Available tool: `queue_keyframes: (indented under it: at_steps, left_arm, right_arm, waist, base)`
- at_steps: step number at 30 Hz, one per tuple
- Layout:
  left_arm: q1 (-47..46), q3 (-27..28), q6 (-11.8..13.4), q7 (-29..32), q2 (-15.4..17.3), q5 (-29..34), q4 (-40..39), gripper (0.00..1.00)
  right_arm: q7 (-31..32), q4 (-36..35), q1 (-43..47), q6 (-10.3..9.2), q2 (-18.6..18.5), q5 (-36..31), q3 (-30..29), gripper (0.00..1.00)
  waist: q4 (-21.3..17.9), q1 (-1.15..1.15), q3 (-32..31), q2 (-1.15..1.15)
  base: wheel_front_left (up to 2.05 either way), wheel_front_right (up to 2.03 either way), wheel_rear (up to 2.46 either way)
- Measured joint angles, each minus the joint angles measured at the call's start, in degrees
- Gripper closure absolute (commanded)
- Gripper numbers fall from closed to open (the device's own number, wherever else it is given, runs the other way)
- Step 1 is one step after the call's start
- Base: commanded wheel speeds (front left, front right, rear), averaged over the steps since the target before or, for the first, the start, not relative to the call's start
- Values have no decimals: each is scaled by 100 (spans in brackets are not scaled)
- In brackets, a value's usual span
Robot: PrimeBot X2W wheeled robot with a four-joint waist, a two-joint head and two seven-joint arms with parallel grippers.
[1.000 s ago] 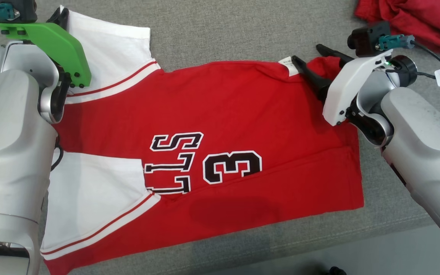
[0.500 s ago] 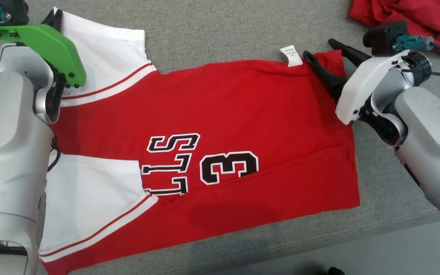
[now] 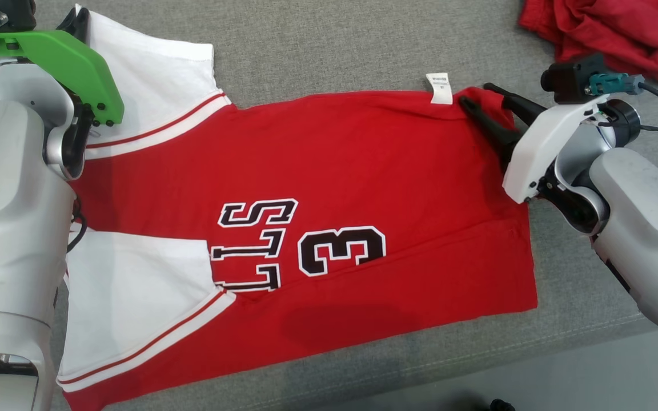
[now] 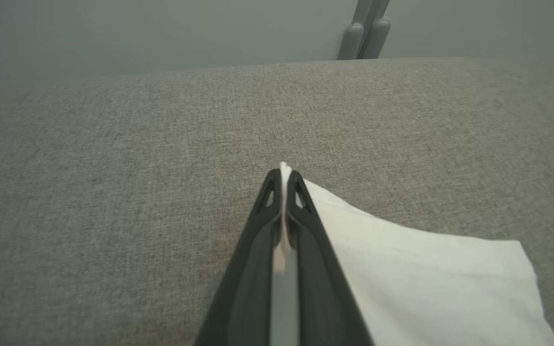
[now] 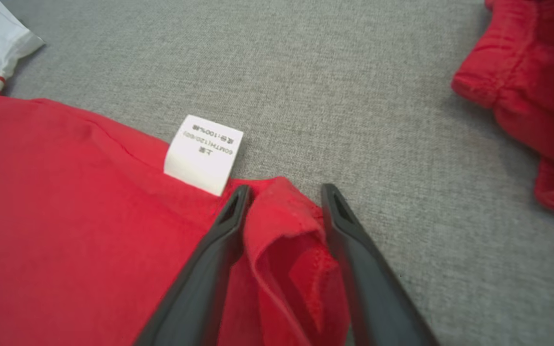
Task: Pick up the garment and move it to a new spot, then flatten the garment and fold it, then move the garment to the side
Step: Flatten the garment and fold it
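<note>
**A:** What's changed over the last second?

**B:** Your right pincer [image 5: 285, 192] has drawn its two fingers [image 5: 200, 259] closer together than they stood a second ago. They were already astride the far right corner of the shirt [image 3: 363, 171]. The head camera has drifted a little too, so don't read the small shift of the whole picture as the shirt moving.

**A:** So is it holding yet?

**B:** Not what you could call a grip. The fingers stand a narrow way apart with a raised fold of red hem between them. The one on the label's side lies against the cloth, the other just beside the fold. The white label [image 5: 205, 154] sits just beside that first fingertip.

**A:** And the other arm?

**B:** Your left pincer [image 4: 283, 175] is squeezed tight on the edge of the upper white sleeve [image 3: 152, 74]. A sliver of white cloth shows between its tips.

**A:** Where does the shirt lie?

**B:** It's spread flat on the grey padded surface [image 3: 334, 45], stretched across in front of you. The white sleeves are toward your left and the red hem toward your right, with the black number 3 [image 3: 343, 250] and the letters facing up. The lower white sleeve [image 3: 135, 285] lies folded in over the red body. A crumpled red cloth [image 3: 609, 28] sits at the far right corner, well apart from the shirt
</note>
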Motion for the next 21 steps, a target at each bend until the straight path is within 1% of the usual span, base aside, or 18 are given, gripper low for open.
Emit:
queue_keyframes:
  at_steps: [3, 11, 15, 18, 21]
  left_arm:
    - [-1, 18, -10, -57, 1, -36, 23, 100]
    - [-2, 175, -67, -300, -31, -197, 75, 100]
    - [1, 265, -118, -497, -225, -344, -23, 100]
    - [36, 335, -219, -724, -390, -489, -144, 100]
    - [248, 405, -291, -1065, -411, -553, -316, 100]
  right_arm:
    - [-13, 3, -2, 0, -78, 0, 5, 100]
    - [-412, -21, 11, 0, -124, 15, -131, 100]
    - [-659, -103, 182, 0, -148, 75, -235, 100]
    - [-878, -159, 361, 0, -165, 116, -291, 100]
    - [-1134, -221, 541, 0, -158, 115, -302, 100]
  waist:
    - [10, 0, -14, 0]
    - [64, 0, -140, 0]
    - [124, 0, -233, 0]
    - [181, 0, -320, 0]
    - [233, 0, -434, 0]
  base:
    - [0, 0, 0]
    - [0, 0, 0]
    - [0, 0, 0]
    - [0, 0, 0]
    - [0, 0, 0]
